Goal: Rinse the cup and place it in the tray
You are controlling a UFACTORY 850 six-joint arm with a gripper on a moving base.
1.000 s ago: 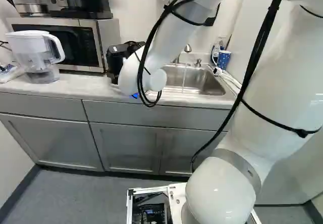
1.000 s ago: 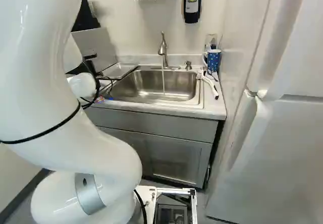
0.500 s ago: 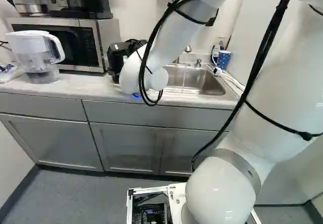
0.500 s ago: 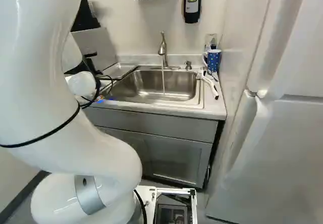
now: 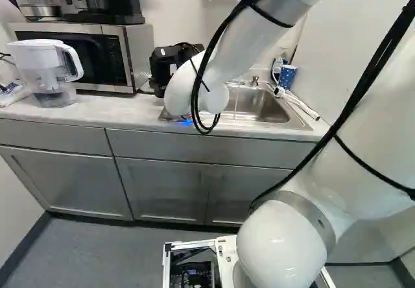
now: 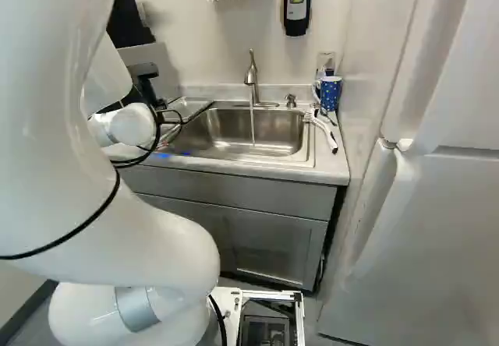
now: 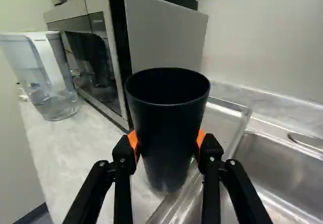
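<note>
Arm (image 5: 243, 48) nearer sink (image 6: 234, 132), beside microwave (image 5: 138, 51)

Kitchen corner: sink (image 6: 242, 132), microwave (image 5: 84, 54), water pitcher (image 5: 48, 71).

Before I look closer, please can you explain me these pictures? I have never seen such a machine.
The machine is a white arm on a moving base. Two pictures come from the base, behind the arm, at its left and right. The third looks along its black hand, from the wrist.

The hand's two fingers hold a dark cup. On the counter stand a jug and a microwave. A tray lies beside the sink, where the tap is running. Across the sink are a blue mug and a brush.
</note>
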